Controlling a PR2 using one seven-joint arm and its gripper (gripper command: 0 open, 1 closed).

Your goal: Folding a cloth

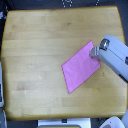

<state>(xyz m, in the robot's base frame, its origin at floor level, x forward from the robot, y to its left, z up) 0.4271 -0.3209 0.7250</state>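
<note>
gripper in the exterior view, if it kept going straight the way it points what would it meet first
The grey gripper points toward the exterior view's left, at the right corner of the flat pink fabric cloth. It would likely meet that cloth first, then bare wooden tabletop; its height is unclear.

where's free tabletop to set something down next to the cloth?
Bare wood lies between the cloth and the table's edge on the exterior view's left, and along the far edge above it. A narrower strip runs along the near edge. It is crowded at the right, where the gripper meets the cloth's corner.
</note>
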